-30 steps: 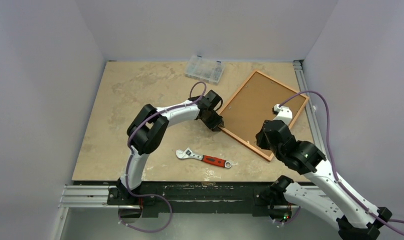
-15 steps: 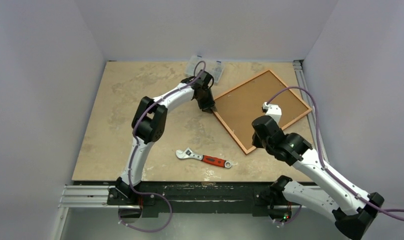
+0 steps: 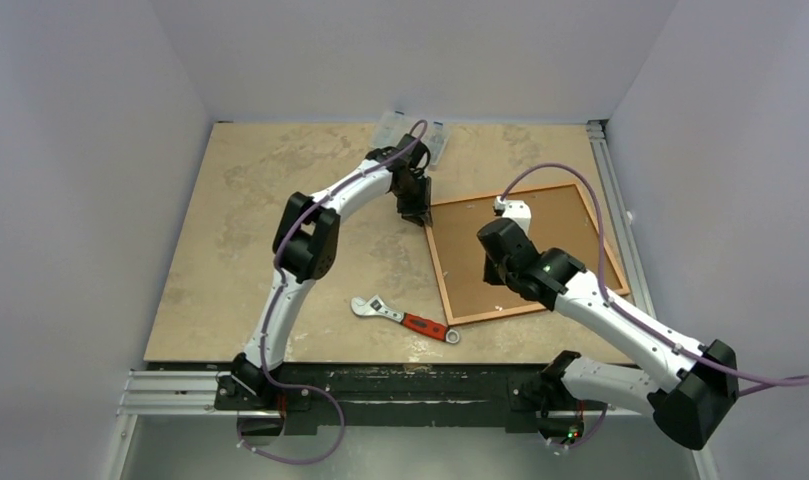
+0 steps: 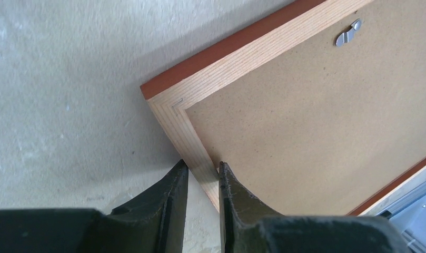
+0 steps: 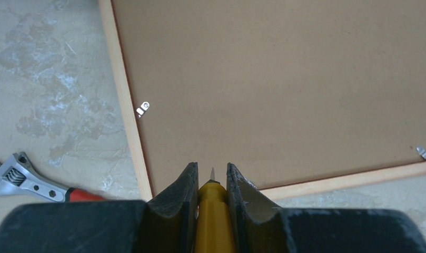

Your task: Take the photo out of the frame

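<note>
L gripper (image 4: 201, 169): fingers (image 4: 174, 190) nearly closed, pinching the frame (image 4: 171, 113) moulding btwn the tips, just short of a corner. That corner sits ahead-left of the tips. The pale wood back faces up, w/ the red-orange outer side showing along the far edge. Right of the fingers, inside the moulding, is the brown backing board (image 4: 305, 132). Further ahead-right on it is a small metal turn tab (image 4: 347, 32). Left of the fingers is bare table (image 4: 58, 95).

R gripper (image 5: 212, 174): fingers closed on a yellow tool (image 5: 213, 216), its thin metal tip poking out just past the tips, over the board's near corner area. Can't tell if the tip touches the board. One frame rail runs ahead-left of the fingers, the other goes off to the right, and their corner is hidden behind the fingers. A 2nd tab sits ahead-left by the rail and a 3rd far right. The wrench (image 5: 21, 179), red handle, lies low-left of the fingers on the table, outside the frame and close to that corner.

Top view: the frame lies back up btwn the two grippers. The photo doesn't show; only the board side is seen.
</note>
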Tool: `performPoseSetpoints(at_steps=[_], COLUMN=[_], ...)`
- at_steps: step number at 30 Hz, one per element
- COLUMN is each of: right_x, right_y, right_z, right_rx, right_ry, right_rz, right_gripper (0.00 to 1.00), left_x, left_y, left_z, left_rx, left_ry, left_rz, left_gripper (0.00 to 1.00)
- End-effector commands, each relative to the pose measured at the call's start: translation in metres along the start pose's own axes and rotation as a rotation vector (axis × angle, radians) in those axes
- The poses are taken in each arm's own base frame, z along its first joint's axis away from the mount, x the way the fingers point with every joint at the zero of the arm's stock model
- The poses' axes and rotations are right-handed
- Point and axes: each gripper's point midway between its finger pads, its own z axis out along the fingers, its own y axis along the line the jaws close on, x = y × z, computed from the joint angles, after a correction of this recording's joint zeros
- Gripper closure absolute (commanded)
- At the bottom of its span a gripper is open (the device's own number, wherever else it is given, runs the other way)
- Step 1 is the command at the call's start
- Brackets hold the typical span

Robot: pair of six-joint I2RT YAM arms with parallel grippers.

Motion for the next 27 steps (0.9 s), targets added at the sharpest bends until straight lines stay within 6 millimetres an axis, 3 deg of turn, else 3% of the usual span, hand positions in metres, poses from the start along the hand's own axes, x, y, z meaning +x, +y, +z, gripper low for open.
performPoseSetpoints(at_steps=[1, 6, 11, 15, 21, 27], right_x=[-0.02, -0.021, -0.024, -0.03, -0.042, -0.042], right_y=[0.022, 0.032, 0.056, 0.07, 0.078, 0.084], right_z=[0.004, 0.014, 0.025, 0.038, 0.056, 0.07], right_rx=[-0.065, -0.081, -0.149, -0.157, -0.124, -0.128], right_ry=[-0.056, -0.049, -0.039, -0.033, -0.07, -0.089], right_rz=[0.017, 0.026, 0.047, 0.04, 0.052, 0.044], right_gripper=[1.0, 1.0, 1.0, 1.0, 1.0, 1.0], left_x=[-0.028, -0.043, -0.033, -0.012, 0.028, 0.04], left_y=[-0.023, -0.04, -0.043, -0.045, -0.051, -0.056], left_z=[-0.011, -0.007, -0.021, -0.036, -0.038, -0.032], left_rx=[0.121, 0.185, 0.196, 0.23, 0.262, 0.236], left_ry=[-0.045, -0.067, -0.034, -0.013, 0.042, 0.032], left_rz=[0.048, 0.023, -0.027, -0.059, -0.093, -0.096], left_gripper=[1.0, 0.96, 0.62, 0.5, 0.5, 0.54])
